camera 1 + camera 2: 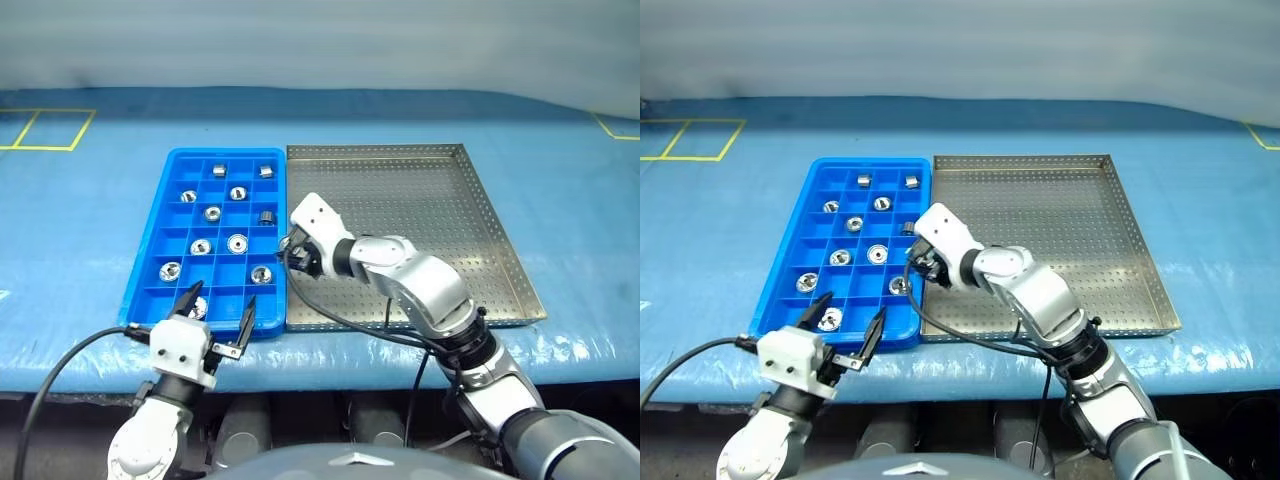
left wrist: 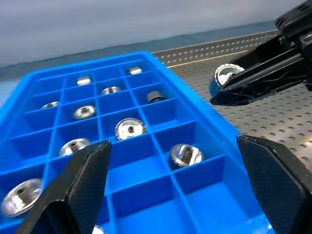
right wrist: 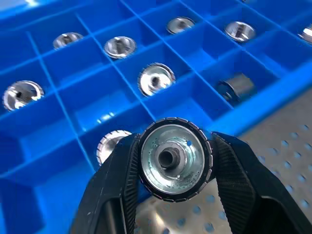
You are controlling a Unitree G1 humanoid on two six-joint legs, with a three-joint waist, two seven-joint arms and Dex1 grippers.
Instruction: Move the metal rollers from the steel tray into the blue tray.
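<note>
Pinching one metal roller [image 3: 175, 159], my right pincer [image 1: 300, 252] hangs over the seam where the blue tray [image 1: 178, 160] meets the steel tray [image 1: 500, 230], whose floor lies bare. I count eleven rollers in blue compartments. My left pincer [image 1: 218, 312] stands spread at the blue tray's near rim.

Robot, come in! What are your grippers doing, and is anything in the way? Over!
Right gripper shut on one metal roller, at the blue tray edge. Left gripper open. Steel tray bare. Nothing blocking.
</note>
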